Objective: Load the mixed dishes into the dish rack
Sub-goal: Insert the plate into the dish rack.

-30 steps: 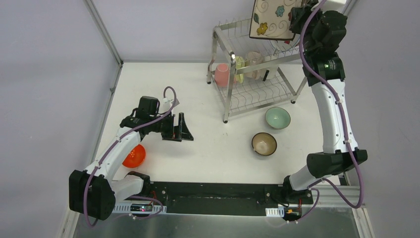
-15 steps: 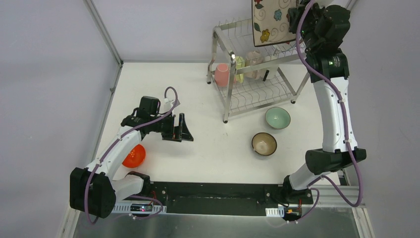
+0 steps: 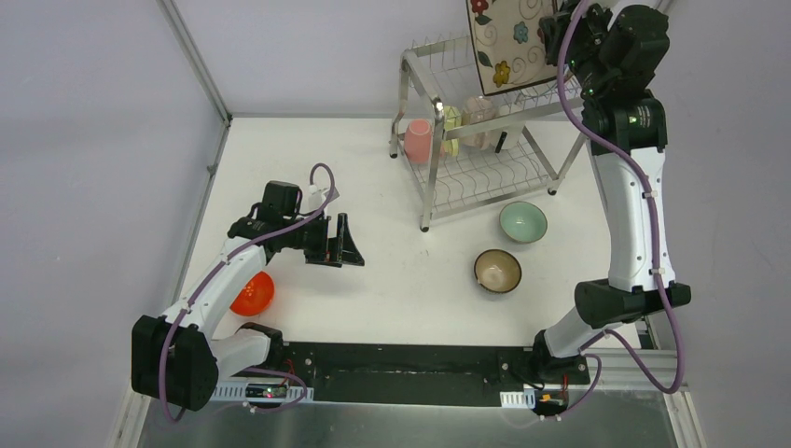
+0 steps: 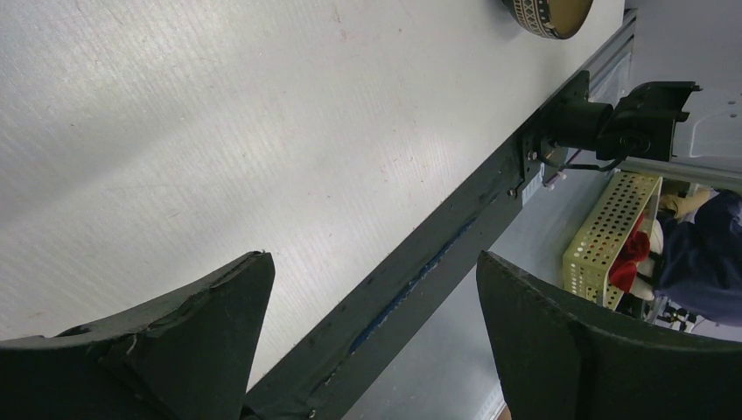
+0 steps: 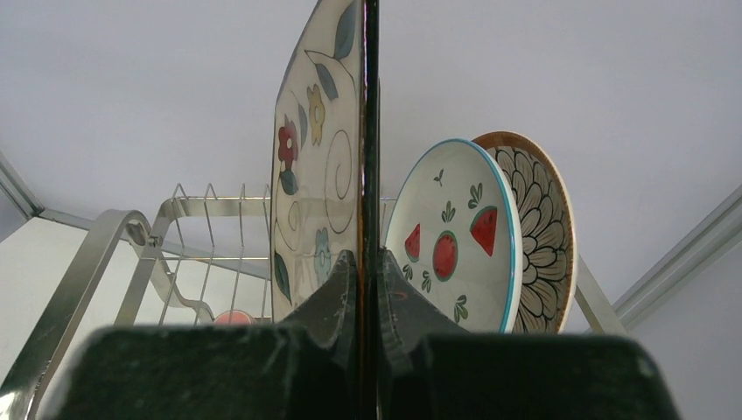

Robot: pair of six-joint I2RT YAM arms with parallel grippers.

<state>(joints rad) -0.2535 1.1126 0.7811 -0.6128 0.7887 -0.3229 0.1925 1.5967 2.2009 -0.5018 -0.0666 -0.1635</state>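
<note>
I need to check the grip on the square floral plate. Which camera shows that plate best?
Right wrist: the square floral plate stands edge-on, clamped between the right end effector's fingers. Top external shows its patterned face, but the right arm hides the grip. Left wrist misses it.
</note>
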